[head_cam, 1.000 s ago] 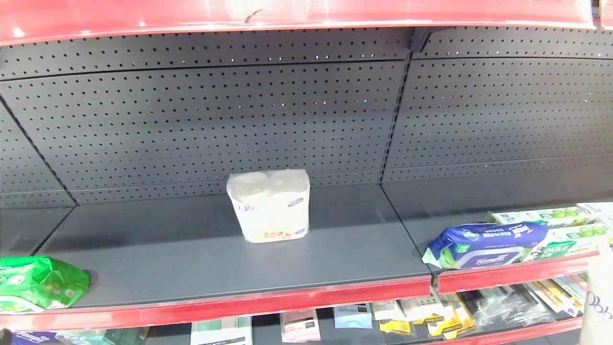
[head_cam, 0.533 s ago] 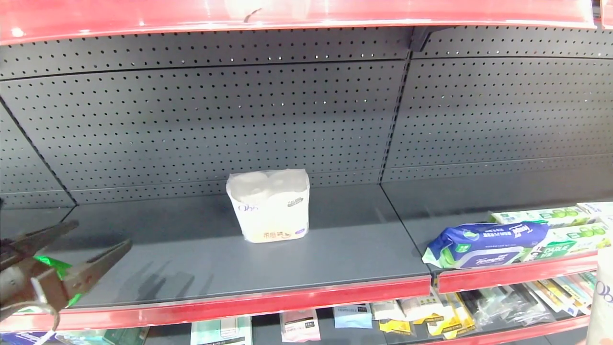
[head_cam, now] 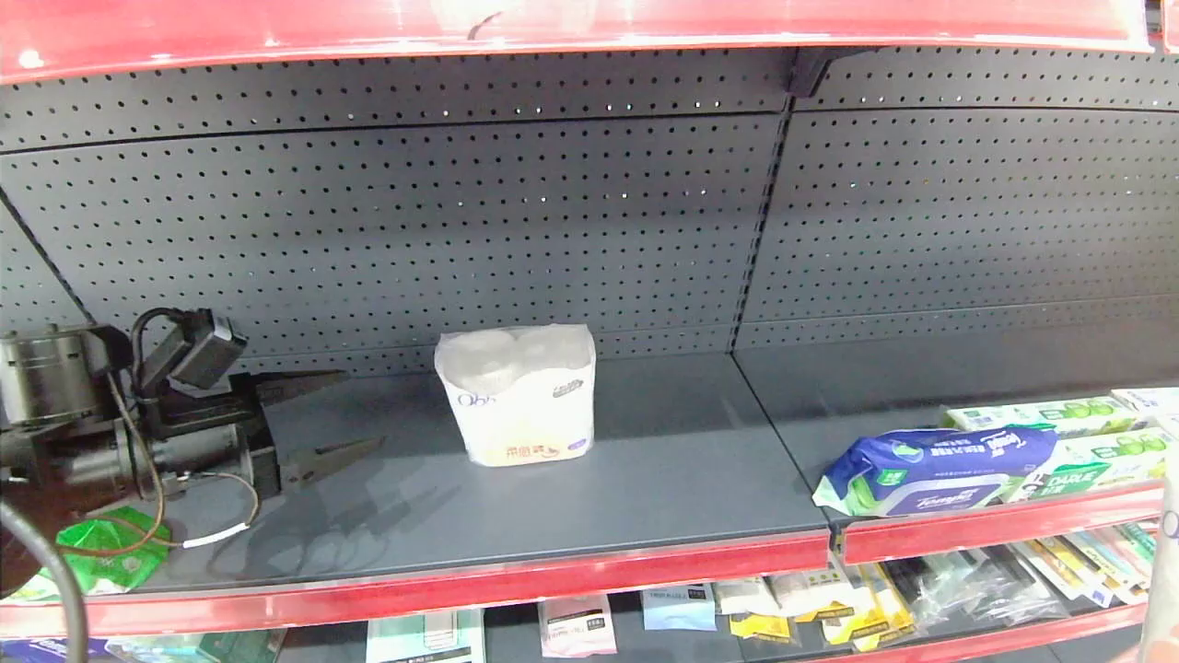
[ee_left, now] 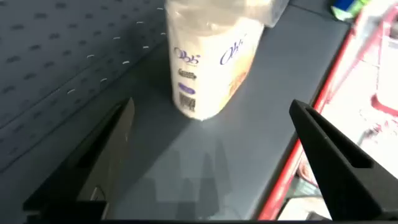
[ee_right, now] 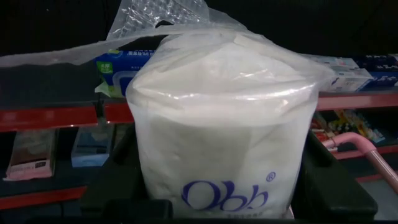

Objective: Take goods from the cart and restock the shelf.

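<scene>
Grey perforated back panel [head_cam: 461,212] is seen behind a dark grey shelf deck [head_cam: 553,516], which is edged at the front by a red front rail [head_cam: 516,580]. A tissue pack [head_cam: 518,396] is placed upright near the middle of the deck, close to the back panel and well apart from the other goods. The left gripper [head_cam: 359,410] is positioned above the deck at 9 o'clock from this pack, pointed toward it; its jaws are spread wide apart, nothing is held between them, and the pack is not touched. In the left wrist view the same pack is framed between the two dark fingers [ee_left: 323,155], farther off than their tips. A green pack [head_cam: 101,543] is located at 8 o'clock from the tissue pack, at the front edge of the deck and partly covered by the left arm. A blue wipes pack [head_cam: 930,470] is laid at 4 o'clock on the adjoining deck, touching green-and-white boxes [head_cam: 1087,442] at its 3 o'clock side. The right gripper [ee_right: 217,180] is closed on a second tissue pack [ee_right: 224,143], which is gripped by its sides and held upright in front of the shelving; a sliver of this pack is visible at 4 o'clock in the head view.
</scene>
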